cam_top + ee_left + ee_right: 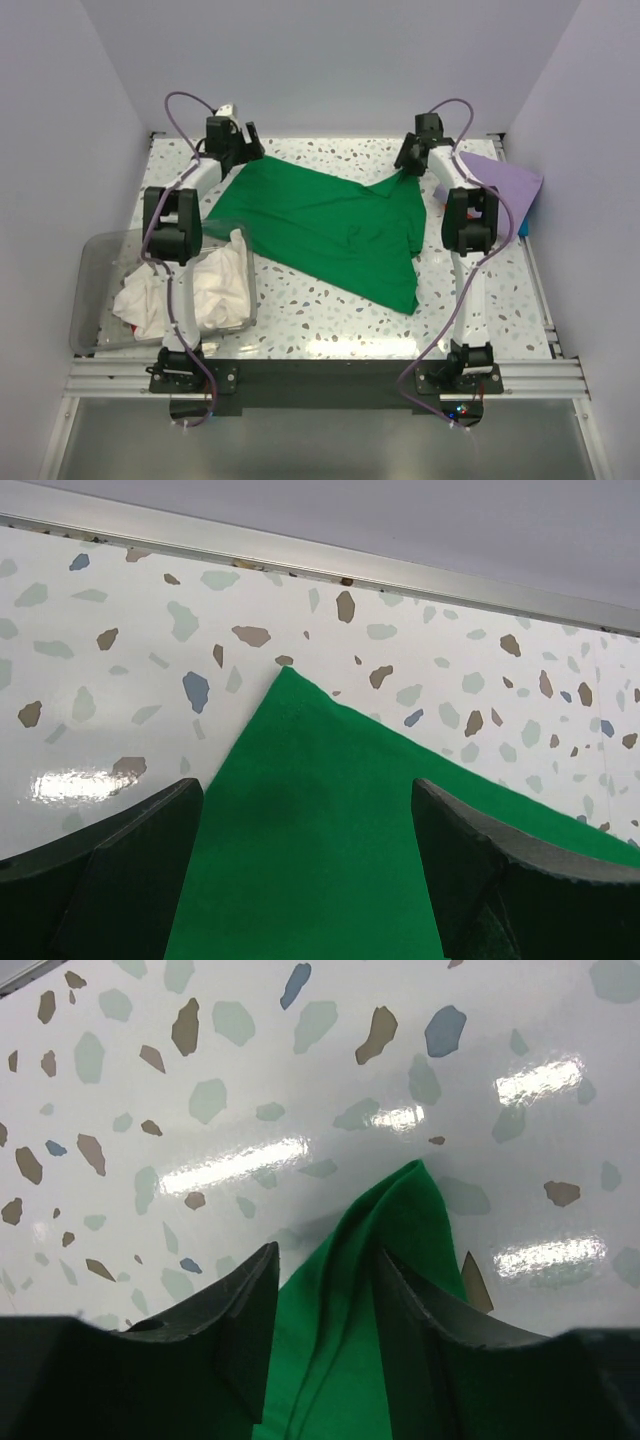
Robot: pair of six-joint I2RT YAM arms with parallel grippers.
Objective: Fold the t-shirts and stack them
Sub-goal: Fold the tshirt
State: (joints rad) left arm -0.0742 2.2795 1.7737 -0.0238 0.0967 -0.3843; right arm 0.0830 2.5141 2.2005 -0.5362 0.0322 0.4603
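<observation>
The bright green t-shirt point(330, 225) lies spread across the middle of the table. My left gripper point(243, 148) is at its far left corner, with the jaws wide open on either side of the flat green corner point(300, 780); my left gripper point(308, 792) holds nothing. My right gripper point(410, 158) is at the far right corner. In the right wrist view my right gripper point(328, 1255) is partly open, astride a ridged fold of green cloth point(400, 1210) and not pinching it. The lavender t-shirt point(505, 180) lies at the far right. White t-shirts point(205, 285) lie crumpled in the bin.
A clear plastic bin point(90, 300) stands at the near left and overhangs the table's edge. A metal rail point(400, 570) runs along the table's far edge, just beyond the left gripper. White walls close in the back and both sides.
</observation>
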